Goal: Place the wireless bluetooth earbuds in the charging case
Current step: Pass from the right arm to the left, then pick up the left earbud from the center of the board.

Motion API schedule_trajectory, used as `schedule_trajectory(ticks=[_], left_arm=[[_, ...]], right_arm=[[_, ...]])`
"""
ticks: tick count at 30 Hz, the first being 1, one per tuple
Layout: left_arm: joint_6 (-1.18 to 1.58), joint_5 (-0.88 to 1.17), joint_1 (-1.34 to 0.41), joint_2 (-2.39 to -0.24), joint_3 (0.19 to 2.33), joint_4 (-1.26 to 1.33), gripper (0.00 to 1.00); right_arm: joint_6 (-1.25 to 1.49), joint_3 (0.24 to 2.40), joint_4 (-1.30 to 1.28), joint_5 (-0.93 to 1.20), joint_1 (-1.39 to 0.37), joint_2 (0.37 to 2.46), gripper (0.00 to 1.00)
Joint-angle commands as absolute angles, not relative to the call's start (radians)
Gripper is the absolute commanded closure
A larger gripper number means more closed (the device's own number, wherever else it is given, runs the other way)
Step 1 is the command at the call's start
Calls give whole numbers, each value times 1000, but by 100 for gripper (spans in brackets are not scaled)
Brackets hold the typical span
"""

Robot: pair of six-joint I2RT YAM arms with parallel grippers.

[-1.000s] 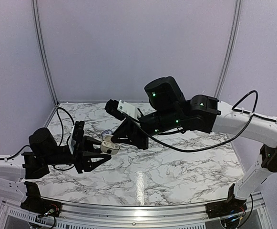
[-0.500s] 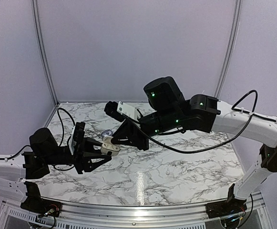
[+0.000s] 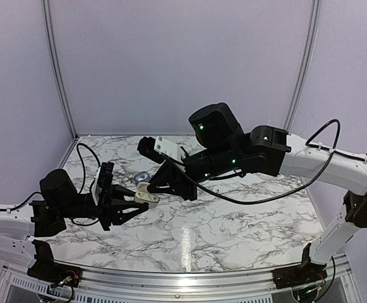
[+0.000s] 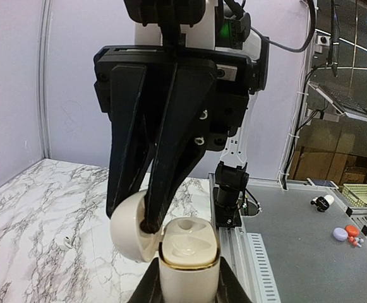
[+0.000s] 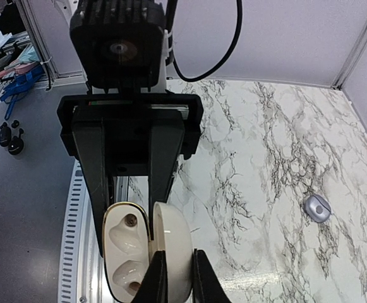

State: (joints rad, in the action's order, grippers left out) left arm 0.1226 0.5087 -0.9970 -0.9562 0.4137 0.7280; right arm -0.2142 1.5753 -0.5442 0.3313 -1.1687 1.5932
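Charging case [image 3: 148, 197] held open above marble table [image 5: 265, 158]. Left gripper [image 4: 188, 287] clamps base, right gripper [image 5: 175, 273] pinches lid [image 5: 174, 240]. Light, smooth, probably slippery; hinge looks frail, so grip flat sides. One earbud [image 5: 317, 207] lies on table, well apart.

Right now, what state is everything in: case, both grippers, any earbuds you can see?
charging case: open, lid swung back, held off the table.
left gripper: shut on the case body.
right gripper: shut on the lid.
earbud: lying loose on the table, outside the case.
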Motion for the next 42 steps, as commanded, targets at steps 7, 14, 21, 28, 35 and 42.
schedule_trajectory(ticks=[7,14,21,28,35,42], left_arm=[[112,513,-1002,-941,435,735,95],[129,483,-1000,-942,414,736,96],[144,442,-1000,-922,377,762,97],[160,442,-1000,-951,356,812,97],[156,439,-1000,-950,327,854,97],[151,417,-1000,-959,325,857,97]], right_arm=[[-212,1621,-538,352,-1173,1591,71],[-105,1510,-418,424,-1077,1485,39],[83,1265,-319,331,-919,1322,35],[270,1005,-451,149,-893,1289,43],[408,803,-456,43,-913,1253,46],[413,767,-352,-28,-816,1315,45]])
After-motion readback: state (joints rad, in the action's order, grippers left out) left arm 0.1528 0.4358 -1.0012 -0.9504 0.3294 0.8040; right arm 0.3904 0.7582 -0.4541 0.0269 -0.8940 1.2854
